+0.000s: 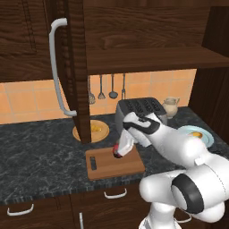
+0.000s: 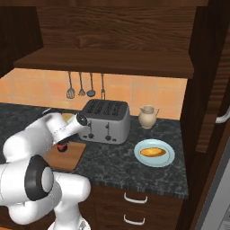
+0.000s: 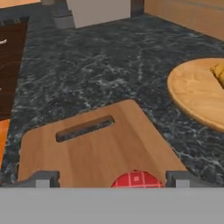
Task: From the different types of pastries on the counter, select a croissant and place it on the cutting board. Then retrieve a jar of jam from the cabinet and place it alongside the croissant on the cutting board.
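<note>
While I held the arm low over the cutting board (image 1: 114, 164), the jar of jam (image 1: 117, 153) sat between the fingers (image 3: 113, 179), its red checked lid (image 3: 136, 180) showing in the hand view between the two dark tips. The fingers looked open around it, spread wider than the jar itself. With nothing gripping it, the jar's base had to be resting on the wood, not hanging just above it.

The board's slot handle (image 3: 85, 127) lay ahead of the fingers, with bare wood between it and the jar. I could not make out a croissant on the board; the arm hid part of the surface in both base views. A golden pastry (image 1: 95, 129) lay on the round tan dish (image 3: 192, 94), beyond the board and off to one side of the fingers, and another (image 2: 153, 152) rested on a blue plate (image 2: 154, 154) well apart from them on the dark counter (image 3: 100, 70).

I judged the step to be drawing the open fingers away from the jar. To do it well, I needed to keep the fingers open and the jar upright, and lift straight up so the tips did not drag or tip it.
</note>
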Robot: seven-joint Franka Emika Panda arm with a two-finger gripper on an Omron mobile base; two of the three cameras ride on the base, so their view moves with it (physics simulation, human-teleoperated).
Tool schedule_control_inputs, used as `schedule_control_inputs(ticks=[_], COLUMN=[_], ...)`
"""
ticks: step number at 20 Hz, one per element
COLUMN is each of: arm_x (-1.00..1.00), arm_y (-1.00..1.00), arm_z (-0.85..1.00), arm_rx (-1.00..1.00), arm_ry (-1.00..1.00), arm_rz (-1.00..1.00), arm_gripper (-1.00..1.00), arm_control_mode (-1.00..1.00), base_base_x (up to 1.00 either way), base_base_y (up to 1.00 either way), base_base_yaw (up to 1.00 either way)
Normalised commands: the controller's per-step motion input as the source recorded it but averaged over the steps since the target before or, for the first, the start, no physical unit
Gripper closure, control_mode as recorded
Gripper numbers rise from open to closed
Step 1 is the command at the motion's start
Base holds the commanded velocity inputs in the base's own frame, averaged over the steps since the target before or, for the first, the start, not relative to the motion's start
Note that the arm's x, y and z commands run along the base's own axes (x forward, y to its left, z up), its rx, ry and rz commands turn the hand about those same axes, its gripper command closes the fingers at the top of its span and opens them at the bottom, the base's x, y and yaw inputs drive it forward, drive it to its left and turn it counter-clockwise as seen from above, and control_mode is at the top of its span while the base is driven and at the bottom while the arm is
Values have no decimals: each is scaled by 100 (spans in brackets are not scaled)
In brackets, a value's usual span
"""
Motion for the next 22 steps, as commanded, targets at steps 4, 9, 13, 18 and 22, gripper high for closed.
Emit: schedule_control_inputs(ticks=[4, 9, 13, 18, 22], arm_x=[-27, -64, -90, -35, 41], arm_y=[17, 1, 0, 11, 10], arm_z=[100, 92, 54, 1, 0], arm_rx=[-20, -19, -10, -6, 2], arm_ry=[0, 0, 3, 9, 24], arm_rz=[11, -5, -26, -25, -7], arm_gripper=[-100, -100, -100, -100, -100], arm_control_mode=[-100, -100, -100, -100, -100], base_base_x=[0, 0, 0, 0, 0], base_base_y=[0, 0, 0, 0, 0], base_base_yaw=[0, 0, 0, 0, 0])
